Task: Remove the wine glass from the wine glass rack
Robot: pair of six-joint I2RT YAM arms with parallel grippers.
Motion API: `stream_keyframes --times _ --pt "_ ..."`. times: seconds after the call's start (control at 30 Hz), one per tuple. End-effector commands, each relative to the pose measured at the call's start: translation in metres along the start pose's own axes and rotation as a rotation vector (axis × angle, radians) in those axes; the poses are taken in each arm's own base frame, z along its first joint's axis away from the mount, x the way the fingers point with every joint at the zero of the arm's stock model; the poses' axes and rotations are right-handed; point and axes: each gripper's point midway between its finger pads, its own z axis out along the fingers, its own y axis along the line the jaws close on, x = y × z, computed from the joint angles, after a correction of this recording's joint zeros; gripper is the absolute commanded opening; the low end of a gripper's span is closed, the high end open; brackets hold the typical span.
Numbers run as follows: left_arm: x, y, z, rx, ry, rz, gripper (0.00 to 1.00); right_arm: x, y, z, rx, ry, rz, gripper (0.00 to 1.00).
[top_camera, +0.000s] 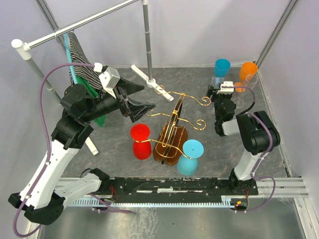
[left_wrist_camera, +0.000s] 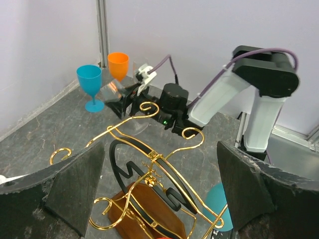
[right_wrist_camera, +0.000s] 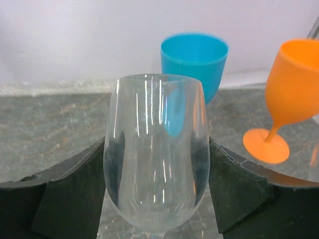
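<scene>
My right gripper (right_wrist_camera: pixel 157 169) is shut on the bowl of a clear wine glass (right_wrist_camera: pixel 155 124), with a dark pad against each side. In the top view that gripper (top_camera: pixel 219 89) sits at the back right, just beyond the far scroll arm of the wine glass rack (top_camera: pixel 174 119), a gold wire stand on a brown wooden base (top_camera: pixel 169 149). The glass is off the rack. My left gripper (left_wrist_camera: pixel 159 194) is open and hovers over the rack (left_wrist_camera: pixel 149 169) with nothing between its fingers. A red glass (top_camera: pixel 140 142) and a cyan glass (top_camera: pixel 191 157) sit upside down at the rack's near arms.
A blue goblet (top_camera: pixel 222 67) and an orange goblet (top_camera: pixel 247 72) stand upright behind the right gripper, near the back wall. A grey pole frame (top_camera: pixel 146 40) with a striped cloth (top_camera: pixel 79 52) stands at the back left. Walls close in on both sides.
</scene>
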Motion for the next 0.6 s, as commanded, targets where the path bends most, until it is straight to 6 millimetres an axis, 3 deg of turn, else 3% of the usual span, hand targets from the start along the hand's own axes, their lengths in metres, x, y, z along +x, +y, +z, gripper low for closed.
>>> stream_keyframes --times 0.0,0.23,0.37,0.57 --pt "-0.006 0.004 0.001 -0.031 -0.028 -0.018 1.0 -0.09 -0.002 -0.009 -0.008 -0.231 0.067 0.7" --pt "-0.005 0.009 0.003 -0.062 -0.022 -0.079 0.97 -0.173 -0.012 -0.036 -0.012 -0.375 0.103 0.68" --pt "-0.005 0.01 0.002 -0.077 -0.022 -0.107 0.94 -0.225 -0.001 -0.044 -0.099 -0.347 0.133 0.68" --pt "-0.005 0.013 0.002 -0.102 -0.021 -0.126 0.92 -0.295 0.019 -0.074 -0.262 -0.364 0.202 0.67"
